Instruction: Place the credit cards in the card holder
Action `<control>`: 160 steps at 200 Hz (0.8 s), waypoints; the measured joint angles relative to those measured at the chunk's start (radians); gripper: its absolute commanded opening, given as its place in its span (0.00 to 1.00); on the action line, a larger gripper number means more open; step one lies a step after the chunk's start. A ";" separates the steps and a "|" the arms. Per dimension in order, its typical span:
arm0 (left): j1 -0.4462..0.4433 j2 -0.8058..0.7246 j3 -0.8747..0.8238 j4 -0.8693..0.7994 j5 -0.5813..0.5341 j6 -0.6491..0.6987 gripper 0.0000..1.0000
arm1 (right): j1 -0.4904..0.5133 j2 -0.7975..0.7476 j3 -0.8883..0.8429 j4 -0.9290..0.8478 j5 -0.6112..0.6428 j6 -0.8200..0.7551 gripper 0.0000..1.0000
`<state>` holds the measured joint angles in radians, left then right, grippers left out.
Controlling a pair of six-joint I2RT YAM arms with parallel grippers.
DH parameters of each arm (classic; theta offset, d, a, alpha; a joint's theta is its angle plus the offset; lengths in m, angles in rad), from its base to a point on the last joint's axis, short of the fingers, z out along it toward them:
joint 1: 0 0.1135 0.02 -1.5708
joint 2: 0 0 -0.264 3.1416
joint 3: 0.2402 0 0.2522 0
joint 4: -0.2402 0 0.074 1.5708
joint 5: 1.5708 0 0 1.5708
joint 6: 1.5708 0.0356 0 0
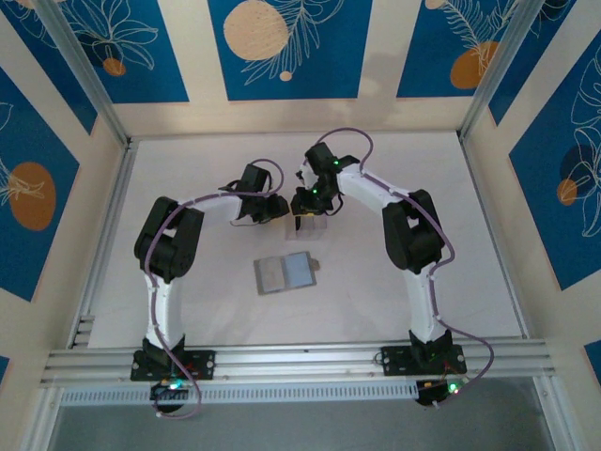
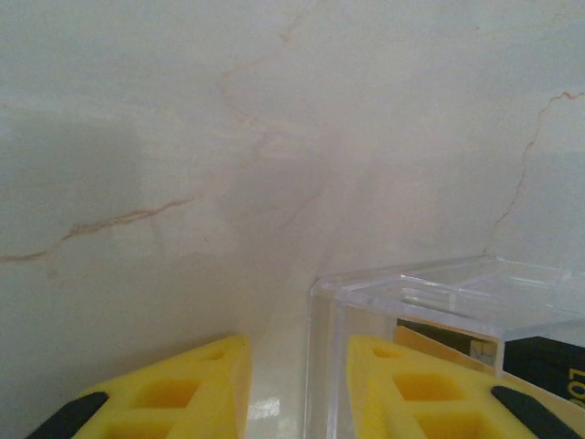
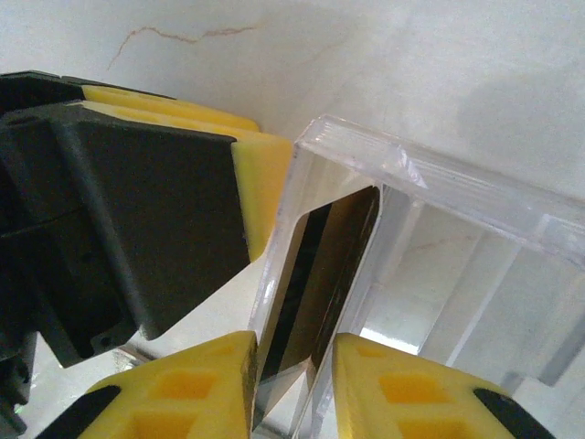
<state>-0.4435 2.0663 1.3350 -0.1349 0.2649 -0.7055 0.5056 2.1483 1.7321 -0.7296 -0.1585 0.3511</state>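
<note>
At the far middle of the table (image 1: pixel 423 272), we find the left gripper (image 2: pixel 299 346) just outside the wall of the clear case (image 2: pixel 457 293), likely steadying it, the right gripper (image 3: pixel 292 346) flanking the credit cards (image 3: pixel 315 261) inside (we cannot tell if either clamps), the card holder (image 1: pixel 285 272) open nearby.

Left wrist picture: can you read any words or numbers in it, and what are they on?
"LO" (it looks like): gold letters on the black card inside the clear case, cut off at the picture's edge, so the rest cannot be read.
Table: no writing, just thin brown veins.
</note>
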 measured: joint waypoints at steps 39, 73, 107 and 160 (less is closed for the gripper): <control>0.000 0.002 0.000 0.000 0.000 0.000 0.32 | -0.002 0.000 -0.003 0.001 -0.006 0.000 0.36; 0.000 0.002 0.000 0.000 0.000 0.000 0.32 | -0.002 0.000 -0.005 0.001 -0.011 0.000 0.39; 0.000 0.002 0.000 0.000 0.000 0.000 0.32 | 0.001 0.000 -0.004 0.000 -0.010 -0.003 0.41; 0.000 0.002 0.000 0.000 0.000 0.000 0.32 | -0.001 0.000 -0.004 0.001 -0.013 -0.004 0.36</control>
<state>-0.4435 2.0678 1.3350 -0.1349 0.2649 -0.7052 0.5049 2.1483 1.7279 -0.7288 -0.1711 0.3473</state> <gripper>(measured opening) 0.321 0.385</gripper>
